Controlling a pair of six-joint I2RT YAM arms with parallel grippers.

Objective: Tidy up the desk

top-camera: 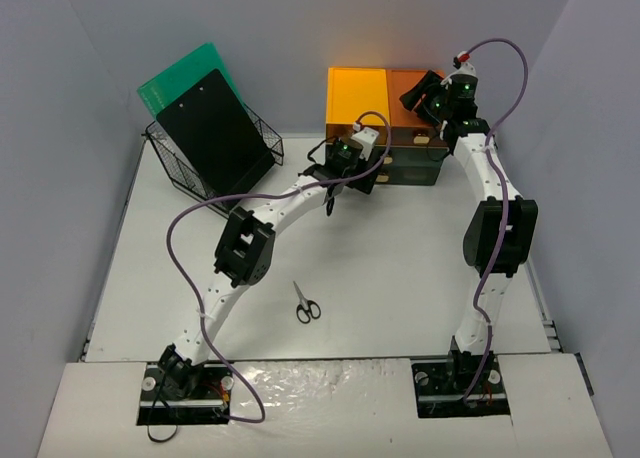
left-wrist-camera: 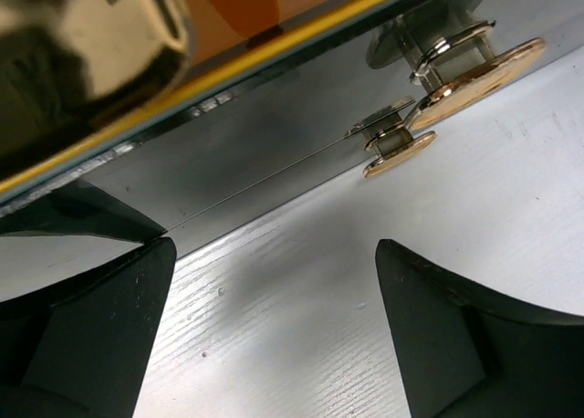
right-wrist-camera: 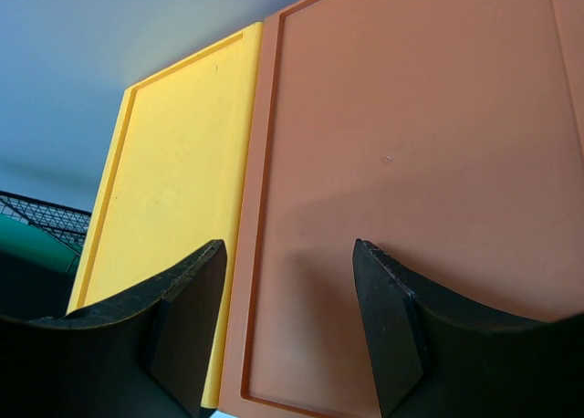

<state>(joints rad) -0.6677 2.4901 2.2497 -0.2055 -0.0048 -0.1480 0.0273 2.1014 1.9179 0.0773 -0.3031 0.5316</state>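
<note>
The white desk (top-camera: 400, 268) carries black-handled scissors (top-camera: 307, 307) near the front middle. My left gripper (top-camera: 366, 173) is open and empty, low over the desk (left-wrist-camera: 301, 327), right in front of the dark drawer fronts (left-wrist-camera: 274, 153) of the drawer unit (top-camera: 415, 163). Two gold knobs (left-wrist-camera: 474, 71) show to its upper right. My right gripper (top-camera: 421, 91) is open and empty, hovering over the unit's orange top (right-wrist-camera: 411, 135), beside the yellow top (right-wrist-camera: 173, 172).
A black wire basket (top-camera: 215, 163) at the back left holds a green folder (top-camera: 185, 73) and a black clipboard (top-camera: 212, 128). The basket's edge also shows in the right wrist view (right-wrist-camera: 41, 217). Grey walls close in the desk's sides.
</note>
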